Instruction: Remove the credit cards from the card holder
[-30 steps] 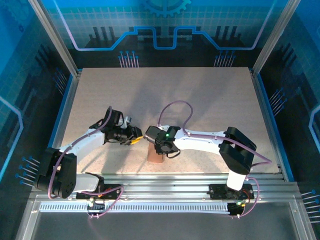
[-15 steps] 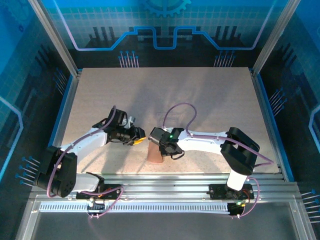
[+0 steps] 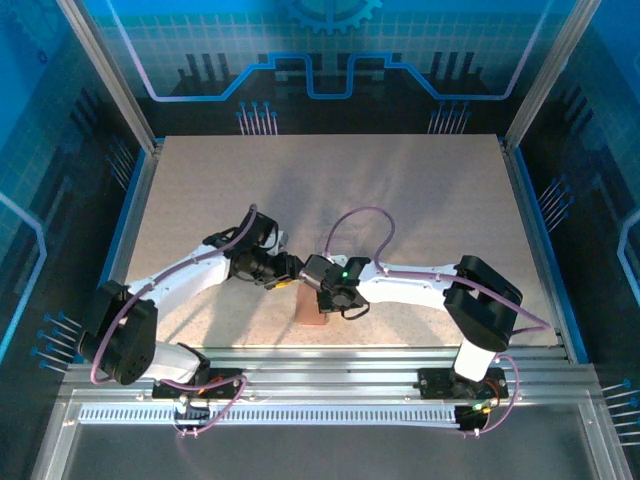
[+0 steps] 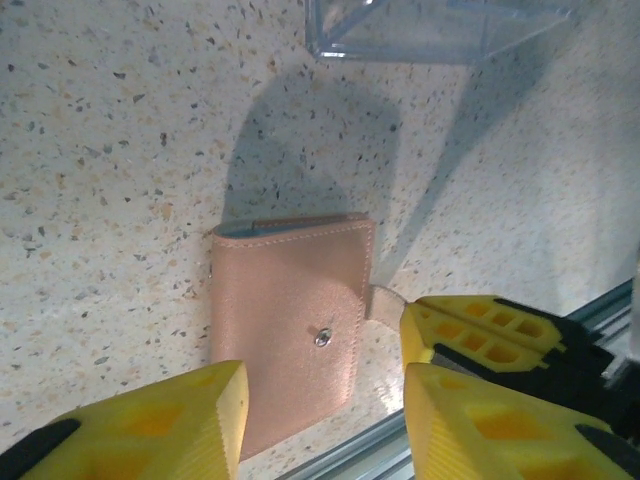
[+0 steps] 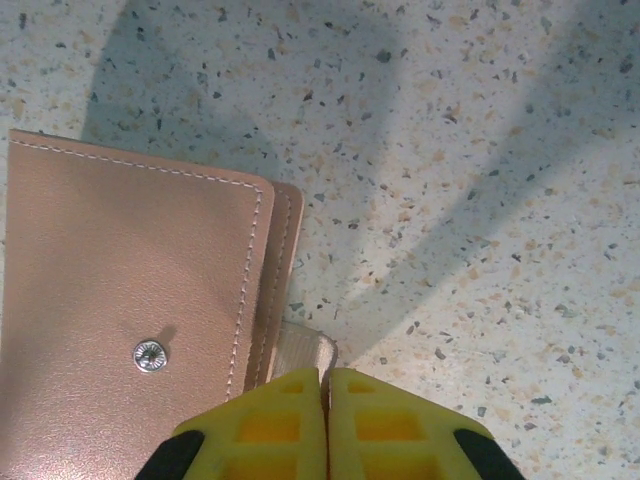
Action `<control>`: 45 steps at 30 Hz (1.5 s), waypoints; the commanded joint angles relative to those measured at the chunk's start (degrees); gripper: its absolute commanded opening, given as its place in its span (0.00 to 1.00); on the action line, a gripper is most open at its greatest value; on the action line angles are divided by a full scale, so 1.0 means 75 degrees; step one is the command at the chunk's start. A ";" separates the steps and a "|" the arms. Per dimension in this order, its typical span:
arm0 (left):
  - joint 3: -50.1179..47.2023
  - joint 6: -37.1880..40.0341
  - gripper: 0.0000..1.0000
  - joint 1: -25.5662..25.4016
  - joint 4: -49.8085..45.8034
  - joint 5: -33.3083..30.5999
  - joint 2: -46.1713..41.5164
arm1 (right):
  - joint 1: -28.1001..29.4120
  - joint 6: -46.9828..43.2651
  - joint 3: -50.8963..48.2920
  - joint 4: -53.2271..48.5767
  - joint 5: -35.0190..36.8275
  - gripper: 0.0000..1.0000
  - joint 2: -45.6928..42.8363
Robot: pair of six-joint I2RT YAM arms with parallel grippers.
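Card holder (image 4: 290,320) folded shut, insides hidden

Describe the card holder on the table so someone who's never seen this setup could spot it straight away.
On the speckled table, look at the near edge, about midway along it. The card holder lies there closed: a small tan-brown stitched wallet with one metal snap dot. Unlike the clear plastic box nearby, it is opaque brown.
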 commanded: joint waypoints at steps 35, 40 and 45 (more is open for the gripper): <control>0.1480 -0.0290 0.80 -0.2307 -0.1274 -0.1904 0.1917 | -0.1115 0.0984 -0.3154 0.3928 -0.2030 0.00 -0.1107; 0.1597 -0.0214 0.82 -0.2375 -0.1632 -0.2388 0.2050 | -0.1187 0.1067 -0.3417 0.4436 -0.2233 0.00 -0.1118; 0.1975 -0.0057 0.85 -0.2536 -0.2307 -0.3006 0.2368 | -0.1213 0.1091 -0.3494 0.4506 -0.2268 0.00 -0.1136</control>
